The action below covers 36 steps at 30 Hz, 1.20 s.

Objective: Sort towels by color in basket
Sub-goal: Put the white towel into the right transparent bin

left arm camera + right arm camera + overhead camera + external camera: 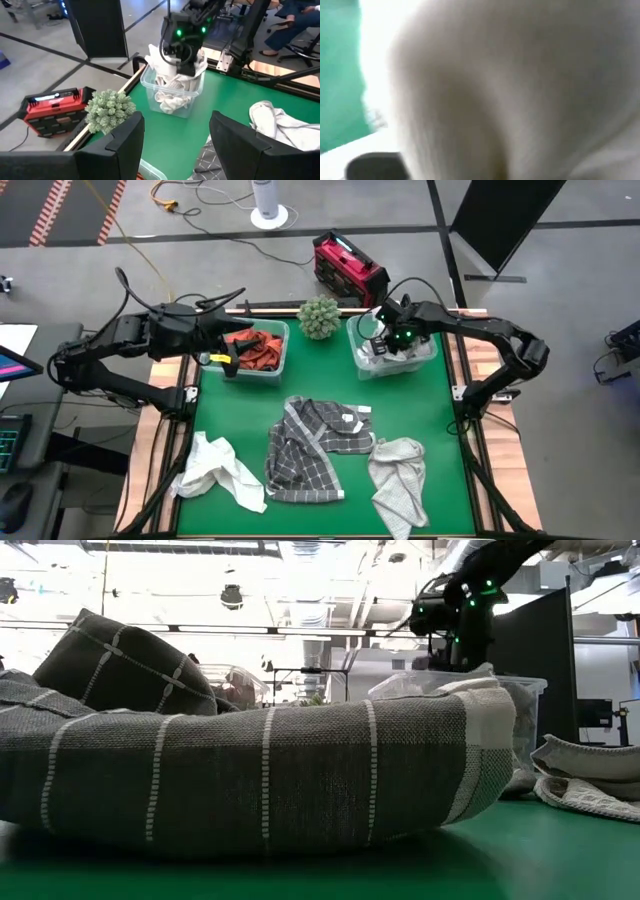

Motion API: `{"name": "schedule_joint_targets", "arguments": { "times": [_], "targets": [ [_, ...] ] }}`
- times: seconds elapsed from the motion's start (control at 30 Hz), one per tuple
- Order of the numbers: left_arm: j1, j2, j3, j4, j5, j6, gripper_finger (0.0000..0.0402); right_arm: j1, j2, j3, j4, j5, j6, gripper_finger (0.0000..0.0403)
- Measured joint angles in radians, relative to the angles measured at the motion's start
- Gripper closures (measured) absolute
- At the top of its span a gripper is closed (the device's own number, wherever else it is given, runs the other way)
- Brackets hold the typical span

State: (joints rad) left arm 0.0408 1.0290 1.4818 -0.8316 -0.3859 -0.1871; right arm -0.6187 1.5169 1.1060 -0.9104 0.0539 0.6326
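The right gripper [385, 340] is down in the clear plastic bin [425, 356], pushed into soft white towels [170, 100]; I cannot tell how its fingers stand. The left gripper [175, 135] hangs part open over the bin of rust-orange towels [255, 348]. A dark grey plaid towel [305, 450], a crumpled white towel [215, 468] and a light grey towel [398, 478] lie on the green table [330, 380].

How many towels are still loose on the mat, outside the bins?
3: a white towel at the front left, the dark grey plaid towel in the middle, and a light grey towel at the front right. The plaid heap may hide another.
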Motion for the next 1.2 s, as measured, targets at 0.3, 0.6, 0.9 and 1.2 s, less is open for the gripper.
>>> {"name": "schedule_joint_targets", "arguments": {
  "times": [0.3, 0.6, 0.9, 1.2],
  "targets": [
    [0.000, -0.003, 0.000, -0.048, 0.011, -0.008, 0.0189, 0.017, -0.002, 0.241, -0.283, -0.076, -0.088, 0.0186],
    [-0.001, -0.003, 0.000, -0.053, 0.041, -0.010, 0.0189, 0.030, -0.034, 0.431, -0.362, 0.022, -0.014, 0.0122],
    [-0.020, -0.003, 0.000, -0.053, 0.041, -0.037, 0.0189, 0.026, -0.074, 0.430, -0.027, 0.105, -0.088, 0.0121],
    [-0.022, -0.003, 0.000, -0.054, 0.041, -0.046, 0.0189, -0.005, -0.072, 0.075, 0.147, -0.003, -0.076, 0.0121]
  ]
}}
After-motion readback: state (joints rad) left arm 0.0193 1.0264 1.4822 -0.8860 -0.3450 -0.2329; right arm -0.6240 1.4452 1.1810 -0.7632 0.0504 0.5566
